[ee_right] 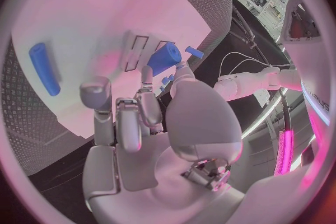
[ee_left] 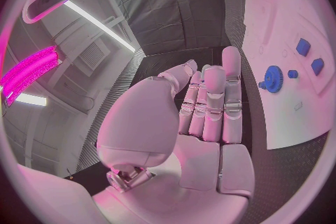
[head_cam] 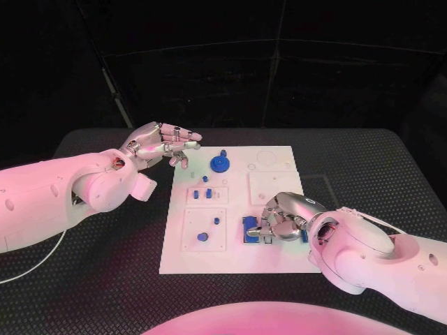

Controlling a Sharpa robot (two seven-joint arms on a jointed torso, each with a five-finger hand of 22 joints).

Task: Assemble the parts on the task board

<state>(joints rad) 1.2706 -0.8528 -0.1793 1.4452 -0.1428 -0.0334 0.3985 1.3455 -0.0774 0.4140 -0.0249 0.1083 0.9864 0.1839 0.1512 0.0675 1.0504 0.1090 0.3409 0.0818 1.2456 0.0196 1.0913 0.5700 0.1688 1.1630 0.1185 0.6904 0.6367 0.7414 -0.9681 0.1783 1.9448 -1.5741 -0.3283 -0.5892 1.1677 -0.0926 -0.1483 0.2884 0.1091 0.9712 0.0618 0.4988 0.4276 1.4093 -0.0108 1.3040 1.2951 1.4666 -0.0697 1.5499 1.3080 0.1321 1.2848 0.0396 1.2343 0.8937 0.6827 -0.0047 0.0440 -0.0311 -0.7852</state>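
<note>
The blue block (head_cam: 251, 229) sits well in from the near edge of the white board (head_cam: 284, 262). My right hand (head_cam: 280, 218) curls over it, touching; I cannot tell if I hold it. I think seating it comes next. My left hand (head_cam: 161, 145) hovers empty, fingers apart, near the blue gear (head_cam: 219, 164).

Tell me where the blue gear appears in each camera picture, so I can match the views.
Head view: blue gear at the far edge of the task board, just right of the left hand.
Left wrist view: blue gear beside that hand's fingertips.
Right wrist view: I cannot find it.
Shared landmark: the white task board.
</note>
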